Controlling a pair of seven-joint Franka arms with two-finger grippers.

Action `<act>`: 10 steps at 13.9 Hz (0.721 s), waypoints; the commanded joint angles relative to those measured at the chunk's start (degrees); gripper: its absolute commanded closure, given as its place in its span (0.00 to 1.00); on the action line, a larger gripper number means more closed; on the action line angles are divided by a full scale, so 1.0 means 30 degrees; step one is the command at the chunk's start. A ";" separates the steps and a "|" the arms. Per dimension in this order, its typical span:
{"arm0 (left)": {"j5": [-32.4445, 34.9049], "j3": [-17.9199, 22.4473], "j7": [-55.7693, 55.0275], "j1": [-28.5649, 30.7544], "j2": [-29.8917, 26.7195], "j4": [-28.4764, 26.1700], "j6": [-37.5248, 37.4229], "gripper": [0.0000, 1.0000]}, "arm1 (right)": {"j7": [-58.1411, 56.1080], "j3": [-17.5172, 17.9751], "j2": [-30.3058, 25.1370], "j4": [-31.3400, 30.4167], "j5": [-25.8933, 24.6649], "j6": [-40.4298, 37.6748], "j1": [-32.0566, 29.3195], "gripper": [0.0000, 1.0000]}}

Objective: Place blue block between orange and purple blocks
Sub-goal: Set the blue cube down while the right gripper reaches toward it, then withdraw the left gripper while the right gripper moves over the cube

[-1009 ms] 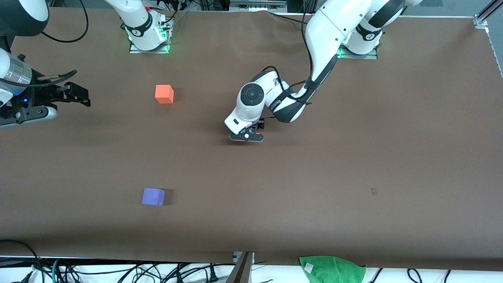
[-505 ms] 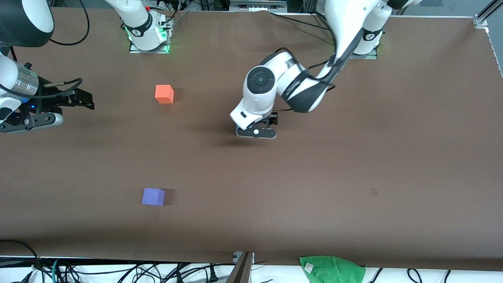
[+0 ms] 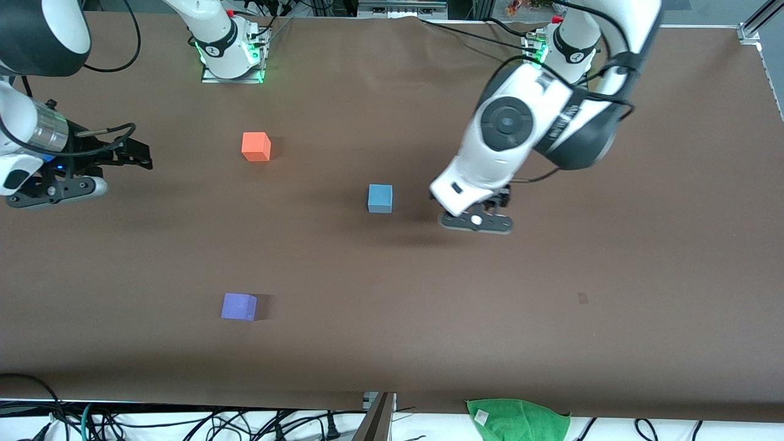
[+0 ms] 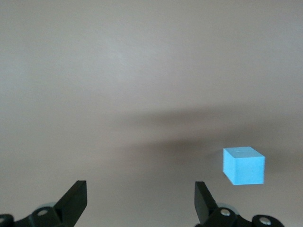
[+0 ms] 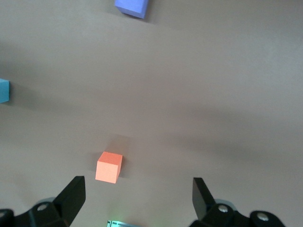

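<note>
1. Table top [image 3: 643, 245] is a matt brown sheet, looks like paper, faintly creased.
2. Blue block [image 3: 380, 198], orange block [image 3: 255, 147] and purple block [image 3: 239, 306]: all matt, smooth faces.
3. Green cloth [image 3: 517, 419] looks like fuzzy towelling.
4. Left arm's shell [image 3: 508, 141] is glossy white plastic.

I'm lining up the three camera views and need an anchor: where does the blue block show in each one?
Front view: blue block on the table, mid-table, beside the left gripper.
Left wrist view: blue block, close by one open finger.
Right wrist view: only a sliver at the picture's edge.
Shared landmark: orange block, front and right wrist views.
</note>
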 commanded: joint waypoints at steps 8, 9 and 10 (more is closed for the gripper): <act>0.0389 -0.0131 0.1647 0.3482 -0.3040 -0.0318 -0.2501 0.00 | 0.6313 0.0015 0.0283 0.0159 0.0275 0.0068 0.4301 0.00; 0.0389 -0.0074 0.1735 0.3777 -0.3391 -0.0318 -0.2881 0.00 | 0.7221 0.0015 0.0313 0.0159 0.0304 0.0214 0.4916 0.00; 0.0418 -0.0102 0.1765 0.4273 -0.3714 -0.0405 -0.3146 0.00 | 0.8188 0.0015 0.0458 0.0159 0.0276 0.0534 0.5589 0.00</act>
